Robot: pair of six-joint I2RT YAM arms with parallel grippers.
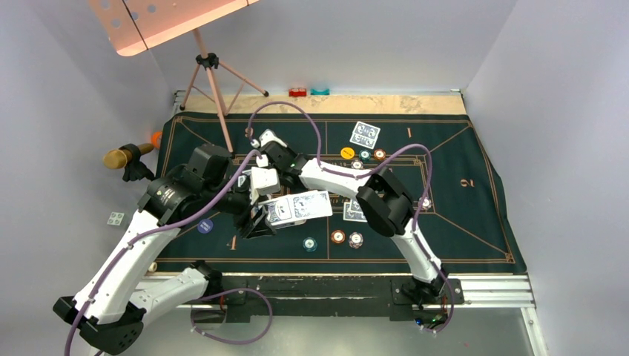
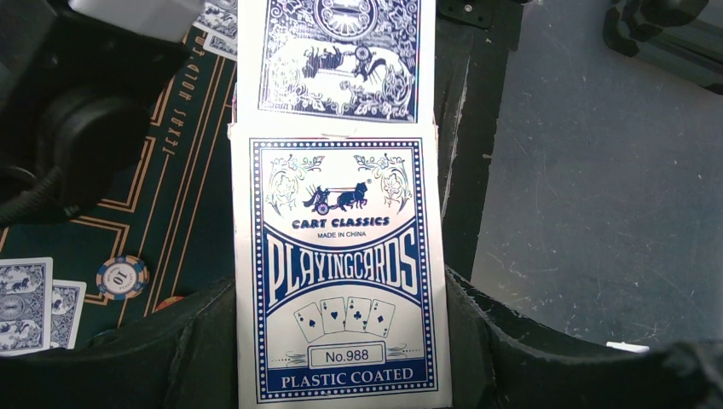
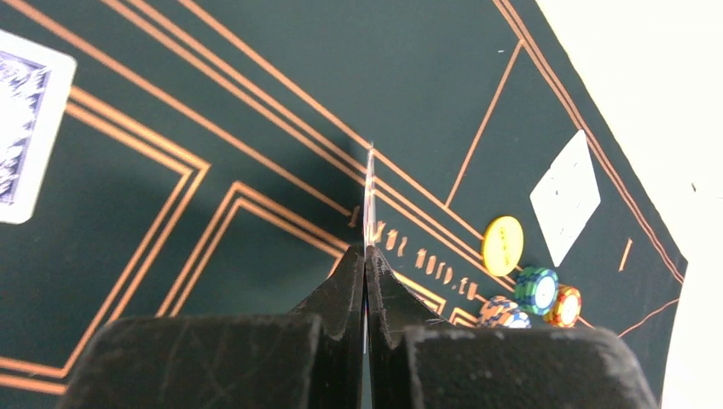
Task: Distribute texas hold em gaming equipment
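My left gripper (image 2: 341,341) (image 1: 261,216) is holding a blue-and-white playing card box (image 2: 341,281) (image 1: 297,208), held above the mat's near left. A patterned card back (image 2: 339,60) sticks out past the box's far end. My right gripper (image 3: 367,256) (image 1: 261,159) is shut on one playing card (image 3: 368,196), seen edge-on over the mat. On the felt lie face-down cards (image 1: 364,134) (image 1: 354,211) (image 3: 26,128), a yellow disc (image 3: 502,245) (image 1: 346,152), a blue disc (image 1: 205,225), and striped chips (image 1: 309,243) (image 1: 338,236) (image 3: 535,290) (image 2: 122,277).
The green gold-lined mat (image 1: 460,222) covers the table. A tripod stand (image 1: 211,74) rises at the back left, with a brown-headed tool (image 1: 126,156) beside the mat's left edge. Small red (image 1: 297,92) and teal (image 1: 320,91) blocks sit at the back edge.
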